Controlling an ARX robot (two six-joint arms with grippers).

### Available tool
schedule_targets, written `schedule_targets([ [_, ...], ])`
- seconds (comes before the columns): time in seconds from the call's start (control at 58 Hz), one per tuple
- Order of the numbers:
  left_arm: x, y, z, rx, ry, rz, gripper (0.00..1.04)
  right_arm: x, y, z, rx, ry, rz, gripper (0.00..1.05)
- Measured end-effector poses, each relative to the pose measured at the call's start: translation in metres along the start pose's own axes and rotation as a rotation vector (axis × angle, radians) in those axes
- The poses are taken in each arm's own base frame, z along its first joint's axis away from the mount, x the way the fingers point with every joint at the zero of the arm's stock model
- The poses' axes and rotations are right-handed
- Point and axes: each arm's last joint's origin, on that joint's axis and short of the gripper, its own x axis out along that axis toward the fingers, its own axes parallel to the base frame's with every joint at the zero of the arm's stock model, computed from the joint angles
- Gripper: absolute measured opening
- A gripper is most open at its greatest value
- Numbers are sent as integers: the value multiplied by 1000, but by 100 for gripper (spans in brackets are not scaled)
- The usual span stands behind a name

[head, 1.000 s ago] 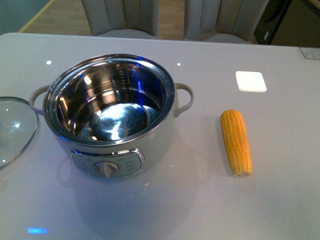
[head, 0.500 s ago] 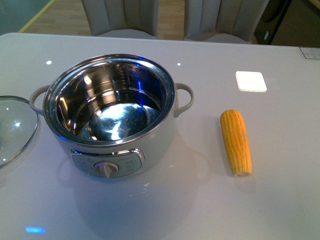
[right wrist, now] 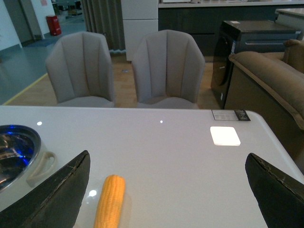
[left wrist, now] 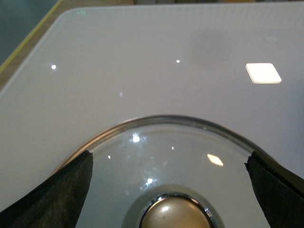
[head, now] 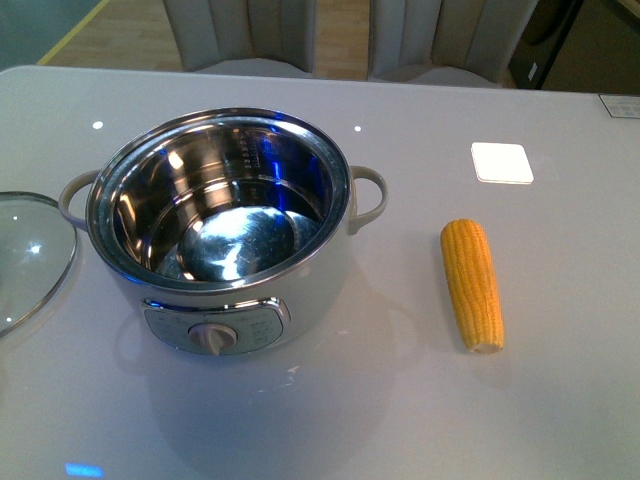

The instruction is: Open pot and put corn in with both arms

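**A:** How far along is it?

**B:** The opening looks done. The large white electric cooking pot (head: 325, 280) stands uncovered on the pale grey desk (head: 560, 400), and its shiny steel bowl is empty. The round glass lid (head: 30, 250) lies flat on the desk just beside the pot's left handle.

**A:** And the corn?

**B:** Not in. The tapered yellow corn cob (head: 472, 285) lies on the desk to the right of the pot, clear of its right handle. It points lengthwise away from the robot, and a small white square patch (head: 501, 162) sits beyond it.

**A:** What about the arms?

**B:** Neither shows in the front view. The left wrist view shows the left end effector (left wrist: 168, 156) spread wide and holding nothing. Its black fingers (left wrist: 57, 194) stand either side of the lid, with the steel knob (left wrist: 176, 213) between them. It sits a little way above that knob. The right end effector (right wrist: 167, 156) is likewise spread and empty, up over the desk. The cob lies ahead of it, not yet between its fingers, and grey chairs (right wrist: 166, 66) stand beyond the desk.

**A:** So what's left?

**B:** The whole second half, I'd judge. The right arm is nearer, so it would come down over the cob, close on it, carry it above the pot's rim and let it go into the bowl
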Motion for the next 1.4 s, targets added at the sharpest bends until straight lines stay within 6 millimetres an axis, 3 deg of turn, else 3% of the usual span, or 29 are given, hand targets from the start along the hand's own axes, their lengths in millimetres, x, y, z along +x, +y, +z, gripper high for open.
schedule_targets([
  [0.379,-45,-2,56,-16,-83,38,98,0,0,0,0,0,0,96],
  [0.638,-48,-3,60,-26,-115,38,98,0,0,0,0,0,0,96],
  [1.224,-117,-53,124,3,-242,39,98,0,0,0,0,0,0,96],
  [1.397,-139,-72,131,4,-268,28,98,0,0,0,0,0,0,96],
])
